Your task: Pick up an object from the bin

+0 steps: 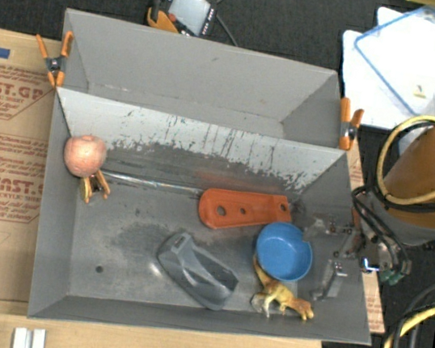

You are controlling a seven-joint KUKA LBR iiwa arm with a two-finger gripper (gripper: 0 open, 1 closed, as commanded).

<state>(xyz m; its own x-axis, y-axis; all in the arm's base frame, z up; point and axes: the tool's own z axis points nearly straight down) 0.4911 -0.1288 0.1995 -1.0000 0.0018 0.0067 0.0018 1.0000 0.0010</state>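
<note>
My gripper [331, 279] hangs low against the right wall of the bin, just right of a blue cup [283, 252] that stands open side up. A small yellow toy animal [284, 302] lies in front of the cup, close to the gripper's lower end. An orange-handled tool [243, 211] lies left of the cup, its thin pale shaft running leftward along the bin floor. Nothing shows held in the gripper.
A grey wedge-shaped object [196, 269] lies at the front middle of the floor. A pink ball-shaped toy with orange legs [84, 155] rests against the left wall. The arm with its orange cover and cables stands outside the right rim.
</note>
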